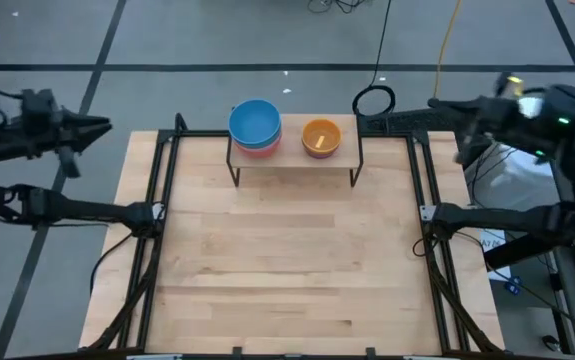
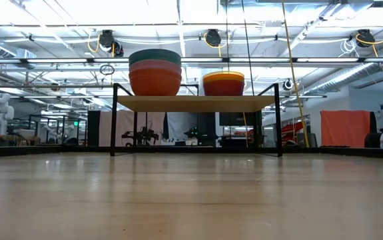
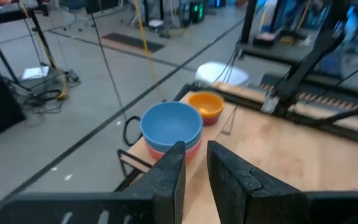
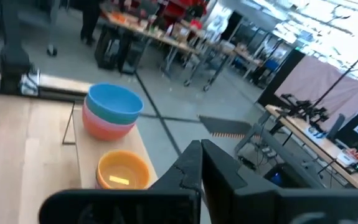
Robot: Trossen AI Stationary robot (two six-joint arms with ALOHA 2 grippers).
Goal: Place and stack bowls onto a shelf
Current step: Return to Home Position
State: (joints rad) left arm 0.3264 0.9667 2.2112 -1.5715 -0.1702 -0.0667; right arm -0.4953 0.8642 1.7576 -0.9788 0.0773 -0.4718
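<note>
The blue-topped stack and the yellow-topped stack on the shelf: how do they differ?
The blue-topped stack shows a blue bowl on top; the yellow-topped stack shows a yellow one. In the low view the blue-topped stack rises higher than the yellow-topped stack. The blue-topped stack stands at one end of the shelf; the yellow-topped stack stands nearer its middle. Both stand upright, openings up, not touching.

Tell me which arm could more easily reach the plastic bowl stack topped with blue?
Probably the left arm: the blue-topped stack of round plastic bowls sits on the low wooden shelf's left half, nearer it than the right arm.
</note>
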